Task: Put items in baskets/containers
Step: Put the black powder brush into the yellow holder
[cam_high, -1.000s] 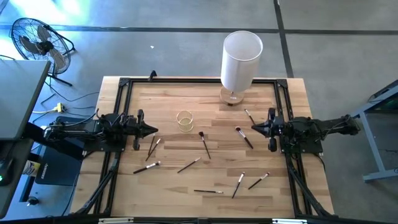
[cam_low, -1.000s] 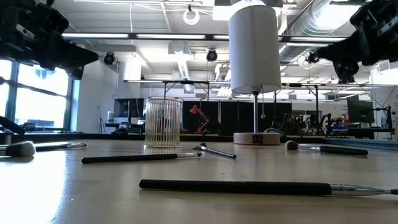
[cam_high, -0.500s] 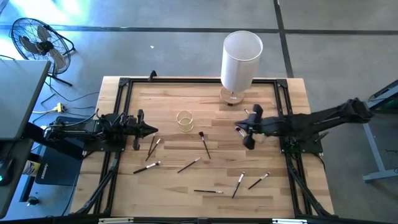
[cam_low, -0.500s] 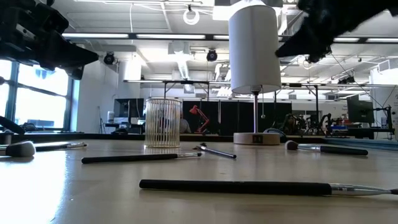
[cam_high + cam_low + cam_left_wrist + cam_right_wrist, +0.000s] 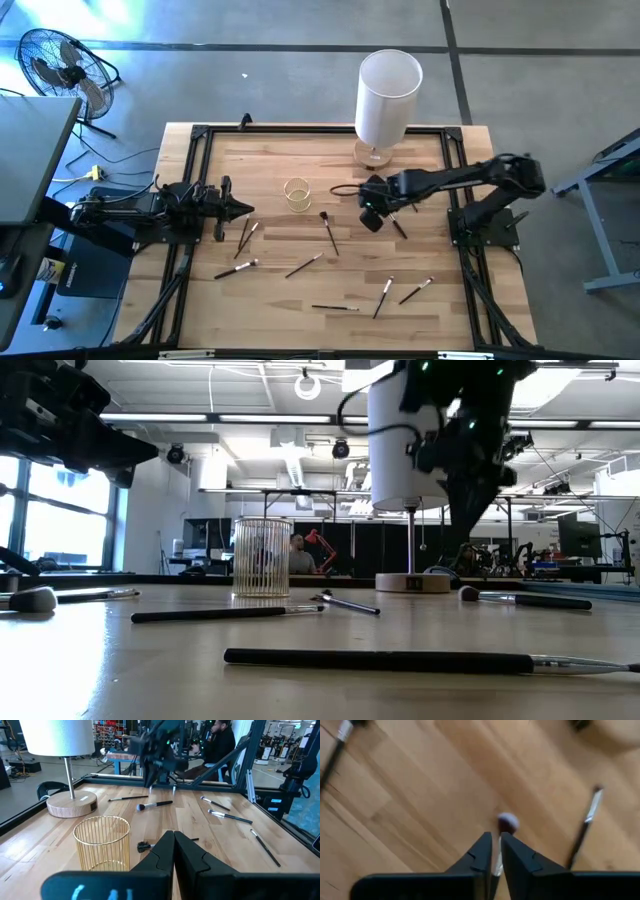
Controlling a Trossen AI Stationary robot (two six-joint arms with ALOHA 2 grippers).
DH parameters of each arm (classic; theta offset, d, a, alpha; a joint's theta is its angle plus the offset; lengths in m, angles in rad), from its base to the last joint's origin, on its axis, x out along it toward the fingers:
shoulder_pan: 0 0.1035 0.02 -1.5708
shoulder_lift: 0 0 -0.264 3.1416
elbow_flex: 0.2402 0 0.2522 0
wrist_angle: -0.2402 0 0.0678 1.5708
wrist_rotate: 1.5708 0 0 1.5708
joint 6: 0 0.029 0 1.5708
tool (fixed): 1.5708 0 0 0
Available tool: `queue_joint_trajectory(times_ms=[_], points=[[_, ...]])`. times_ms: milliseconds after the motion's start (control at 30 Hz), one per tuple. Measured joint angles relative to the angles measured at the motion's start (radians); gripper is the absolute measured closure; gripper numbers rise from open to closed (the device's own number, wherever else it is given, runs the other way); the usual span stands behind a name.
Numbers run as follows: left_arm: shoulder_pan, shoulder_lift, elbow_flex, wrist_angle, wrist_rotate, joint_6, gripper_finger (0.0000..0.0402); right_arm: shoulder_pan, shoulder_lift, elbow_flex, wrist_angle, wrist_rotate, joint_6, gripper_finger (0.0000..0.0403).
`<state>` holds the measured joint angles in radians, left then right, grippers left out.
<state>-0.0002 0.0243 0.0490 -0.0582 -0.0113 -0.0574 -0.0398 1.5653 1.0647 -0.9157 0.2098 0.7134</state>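
Observation:
Several thin makeup brushes lie flat on the wooden table, among them one (image 5: 329, 232) at the middle and one (image 5: 237, 268) at the near left. A small round basket (image 5: 297, 193) of thin yellowish wire stands upright left of centre. My right gripper (image 5: 371, 219) hangs over the middle of the table, pointing steeply down, narrowly open and holding nothing. Under it lies a brush (image 5: 507, 823) with a round bristle head, its handle running below the gap between the fingers. My left gripper (image 5: 174, 845) waits shut and level at the table's left side, facing the basket (image 5: 101, 842).
A tall white cylinder (image 5: 388, 95) on a round wooden base (image 5: 372, 155) stands at the far edge, just beyond my right gripper. Black frame rails (image 5: 195, 160) run along the table's sides. More brushes (image 5: 383, 296) lie toward the near right.
My right gripper has swung out from the table's right side toward its middle, and has tipped from level to pointing steeply down over a round-headed brush. The brushes and the basket have stayed where they were.

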Motion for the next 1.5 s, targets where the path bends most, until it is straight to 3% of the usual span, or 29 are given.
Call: queue_joint_trajectory(times_ms=[167, 400, 967, 1167, 1400, 1500], points=[[0.000, 0.000, 0.000, 0.000, 0.000, 0.000, 0.0400, -0.054, 0.086, 0.001, -0.002, -0.060, -0.013, 0.0312], [0.000, 0.000, 0.000, 0.000, 0.000, 0.000, 0.0400, -0.107, 0.124, 0.001, -0.006, -0.027, -0.048, 0.0269], [0.000, 0.000, 0.000, 0.000, 0.000, 0.000, 0.0400, -0.164, 0.244, 0.001, 0.002, -0.098, -0.131, 0.0261], [0.000, 0.000, 0.000, 0.000, 0.000, 0.000, 0.0400, -0.164, 0.278, 0.005, 0.015, -0.111, -0.128, 0.0277], [0.000, 0.000, 0.000, 0.000, 0.000, 0.000, 0.0400, -0.164, 0.277, 0.003, 0.051, -0.165, -0.128, 0.0379], [0.000, 0.000, 0.000, 0.000, 0.000, 0.000, 0.0400, -0.152, 0.266, -0.001, 0.058, -0.157, -0.127, 0.0390]])
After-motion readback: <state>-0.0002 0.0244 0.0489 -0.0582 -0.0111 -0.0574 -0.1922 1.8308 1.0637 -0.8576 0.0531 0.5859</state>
